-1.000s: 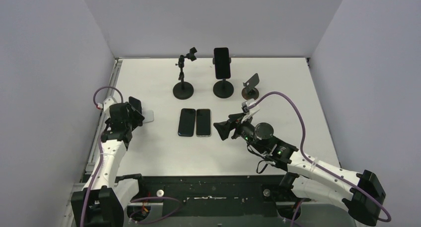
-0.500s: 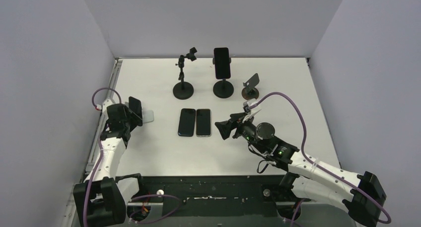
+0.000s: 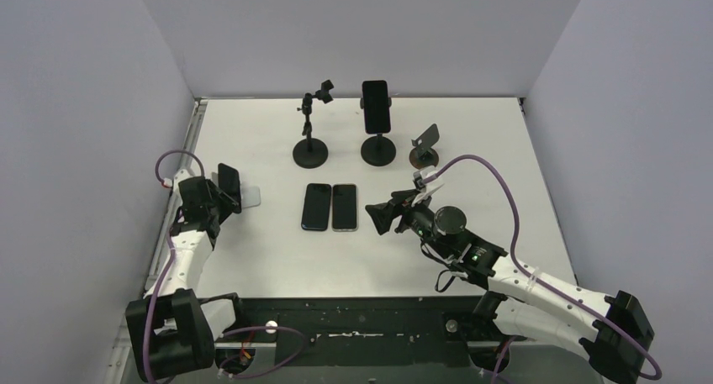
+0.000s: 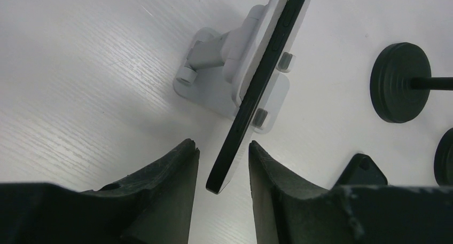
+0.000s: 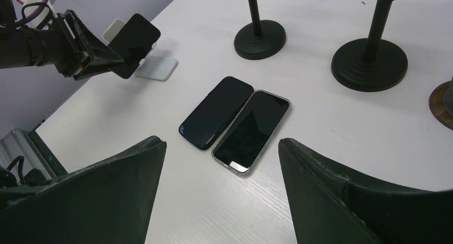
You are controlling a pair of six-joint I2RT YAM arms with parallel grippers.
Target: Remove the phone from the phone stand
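Note:
A black phone point(image 4: 251, 116) leans edge-on in a white phone stand point(image 4: 213, 68) at the table's left side; from above, the phone point(image 3: 229, 187) stands upright on the stand point(image 3: 250, 197). My left gripper point(image 4: 221, 144) straddles the phone's near end, with a narrow gap between each finger and the phone, so it is open and not touching. My right gripper point(image 5: 220, 141) hovers wide open and empty over the table's middle point(image 3: 378, 218).
Two phones point(image 3: 317, 206) point(image 3: 345, 206) lie flat side by side mid-table. At the back stand an empty black stand point(image 3: 310, 153), a black stand point(image 3: 377, 149) holding another phone point(image 3: 376, 105), and a small brown stand point(image 3: 425, 155). Grey walls enclose the table.
My left gripper's fingers have narrowed around the phone's near end and the arm has shifted slightly left. The right arm has barely moved.

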